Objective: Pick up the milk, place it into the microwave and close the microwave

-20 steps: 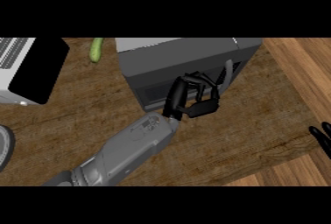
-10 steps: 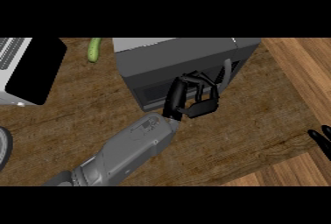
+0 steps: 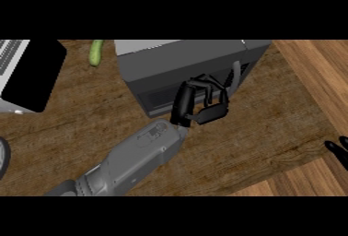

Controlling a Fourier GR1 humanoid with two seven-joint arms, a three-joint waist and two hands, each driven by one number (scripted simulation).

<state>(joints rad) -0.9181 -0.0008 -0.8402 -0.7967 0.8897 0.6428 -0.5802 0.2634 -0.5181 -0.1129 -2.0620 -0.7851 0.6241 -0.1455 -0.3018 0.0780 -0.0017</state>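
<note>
The grey microwave [image 3: 183, 62] stands at the back middle of the counter, and its door looks closed, with the handle [image 3: 236, 73] at its right side. The milk is not visible anywhere. My left hand [image 3: 200, 103] is up against the microwave's front, just left of the handle. Its fingers are curled and hold nothing. My right hand [image 3: 338, 150] shows only as fingers at the right edge, resting open.
A green cucumber [image 3: 95, 51] lies at the back, left of the microwave. A black and white appliance [image 3: 31, 76] fills the back left corner. A dark rounded rim [image 3: 3, 159] shows at the left edge. The lighter wooden floor beyond the counter shows down the right.
My left hand has stayed up against the microwave front. Nothing has moved.
</note>
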